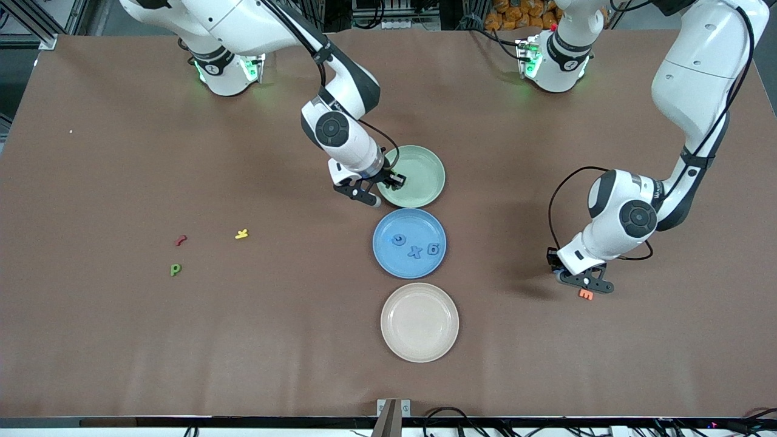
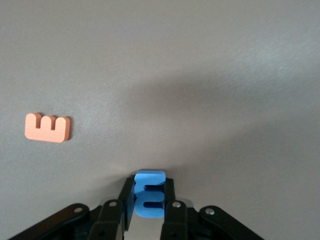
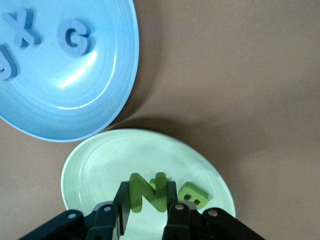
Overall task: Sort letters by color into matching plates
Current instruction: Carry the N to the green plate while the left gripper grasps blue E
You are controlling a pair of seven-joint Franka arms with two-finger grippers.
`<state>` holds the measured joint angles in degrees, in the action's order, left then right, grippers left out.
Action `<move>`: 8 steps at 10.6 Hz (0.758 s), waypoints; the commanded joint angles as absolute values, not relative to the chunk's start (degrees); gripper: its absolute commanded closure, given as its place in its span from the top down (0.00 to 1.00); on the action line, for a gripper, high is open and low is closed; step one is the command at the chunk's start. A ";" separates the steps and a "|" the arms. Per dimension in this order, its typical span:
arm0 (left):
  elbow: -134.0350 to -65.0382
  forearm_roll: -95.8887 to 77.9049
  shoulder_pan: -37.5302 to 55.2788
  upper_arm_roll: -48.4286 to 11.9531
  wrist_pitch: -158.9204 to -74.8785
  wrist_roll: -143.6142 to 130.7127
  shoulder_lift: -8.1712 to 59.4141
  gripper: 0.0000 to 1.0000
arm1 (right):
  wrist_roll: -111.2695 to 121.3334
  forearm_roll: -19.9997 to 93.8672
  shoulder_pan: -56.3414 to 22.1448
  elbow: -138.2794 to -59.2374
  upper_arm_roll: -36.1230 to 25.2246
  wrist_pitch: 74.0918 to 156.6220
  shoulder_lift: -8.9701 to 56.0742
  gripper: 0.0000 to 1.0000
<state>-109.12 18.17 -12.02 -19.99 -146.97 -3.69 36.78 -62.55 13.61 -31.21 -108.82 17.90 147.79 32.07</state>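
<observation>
Gripping a small flat blue foam letter E (image 2: 149,195) between its fingers, the left end effector (image 1: 584,283) is sitting low at the brown table (image 1: 121,352) toward the left arm's end, with an orange foam letter (image 1: 586,294) lying on the table just beside it. The right end effector (image 1: 381,187) is hanging over the round pale green plate (image 1: 425,182), its fingers clamped on a green foam letter N (image 3: 148,196); a second green foam letter (image 3: 193,195) is lying in that plate close to the held piece. The round medium blue plate (image 1: 388,258) is resting just nearer the front camera than the green plate, and three blue foam letters (image 1: 415,251) are lying in it. A round cream plate (image 1: 420,349) is standing nearer the camera again, in line with the other two. Toward the right arm's end of the table, a green foam letter P (image 1: 175,269), a red foam letter (image 1: 180,240) and a yellow foam letter (image 1: 242,233) are lying well apart from the plates.
</observation>
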 commanded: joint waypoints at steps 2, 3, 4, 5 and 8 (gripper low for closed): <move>-110.57 19.42 -12.04 -24.42 -141.34 -12.37 30.60 0.00 | -67.84 12.57 -32.52 -105.38 20.38 147.74 34.54 0.00; -110.57 19.42 -12.13 -25.74 -139.50 -14.31 29.89 0.00 | -68.46 12.66 -33.04 -105.29 20.39 147.74 34.63 0.04; -110.39 19.34 -12.13 -26.71 -138.35 -15.89 29.10 0.00 | -68.73 12.57 -33.22 -105.29 20.65 147.74 34.72 0.05; -110.13 19.16 -12.13 -27.85 -137.21 -17.39 28.40 0.00 | -68.82 12.57 -33.31 -105.38 21.09 147.66 34.89 0.23; -107.94 18.55 -12.04 -31.19 -131.33 -21.60 26.98 0.00 | -69.43 12.30 -33.05 -105.38 21.09 146.78 34.19 1.00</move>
<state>-109.02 18.17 -11.86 -28.82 -135.93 -17.55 28.81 -67.53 13.58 -33.28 -106.77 20.75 147.71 33.74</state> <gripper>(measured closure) 0.731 0.670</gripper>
